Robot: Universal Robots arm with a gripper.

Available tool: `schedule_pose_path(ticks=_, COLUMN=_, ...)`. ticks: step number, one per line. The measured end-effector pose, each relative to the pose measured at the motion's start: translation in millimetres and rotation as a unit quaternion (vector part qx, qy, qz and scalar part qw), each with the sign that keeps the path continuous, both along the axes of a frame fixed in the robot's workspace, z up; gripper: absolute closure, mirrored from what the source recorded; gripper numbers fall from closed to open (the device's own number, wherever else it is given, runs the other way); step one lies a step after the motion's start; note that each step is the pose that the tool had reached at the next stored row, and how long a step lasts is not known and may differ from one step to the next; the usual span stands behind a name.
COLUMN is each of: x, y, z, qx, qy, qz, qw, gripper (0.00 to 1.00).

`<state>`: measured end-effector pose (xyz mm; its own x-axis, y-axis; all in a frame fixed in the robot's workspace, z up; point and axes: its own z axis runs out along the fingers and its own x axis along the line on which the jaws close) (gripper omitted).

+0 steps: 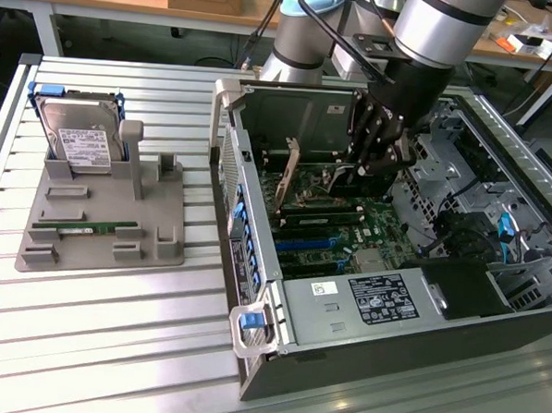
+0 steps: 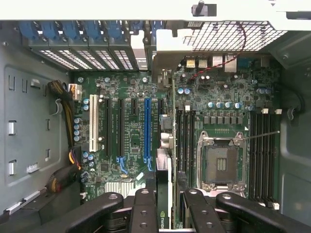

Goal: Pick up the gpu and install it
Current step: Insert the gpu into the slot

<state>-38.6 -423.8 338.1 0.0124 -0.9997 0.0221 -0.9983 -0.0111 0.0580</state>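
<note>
My gripper [image 1: 376, 156] is down inside the open computer case [image 1: 253, 289], shut on the gpu [image 1: 301, 175]. The gpu is a thin dark card, and its silver end bracket [image 1: 290, 166] points toward the case's rear wall. It hangs just above the green motherboard [image 1: 367, 234]. In the wrist view the gpu [image 2: 172, 145] shows edge-on between my black fingers [image 2: 145, 208], with its bracket [image 2: 163, 63] at the slot openings. The card lies between the long blue slot [image 2: 147, 128] and the memory slots [image 2: 185, 141]. I cannot tell whether it is seated in a slot.
A grey fixture [image 1: 99, 225] on the slatted table at the exterior view's left holds a silver hard drive [image 1: 76, 140] and a green memory stick [image 1: 85, 225]. Inside the case are the power supply [image 1: 373, 299], drive cage [image 1: 480, 199], cables [image 2: 68, 126] and CPU socket [image 2: 218, 165].
</note>
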Motion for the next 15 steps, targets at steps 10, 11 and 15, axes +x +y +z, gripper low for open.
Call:
schedule_pose_path(ticks=10, x=0.0, y=0.0, z=-2.1, qx=0.0, qy=0.0, qz=0.0, qw=1.0, gripper=0.74)
schedule_pose_path(ticks=11, x=0.0, y=0.0, z=-2.3, qx=0.0, qy=0.0, qz=0.0, qw=1.0, gripper=0.74)
schedule_pose_path(ticks=15, x=0.0, y=0.0, z=-3.6, qx=0.0, qy=0.0, qz=0.0, qw=1.0, gripper=0.74)
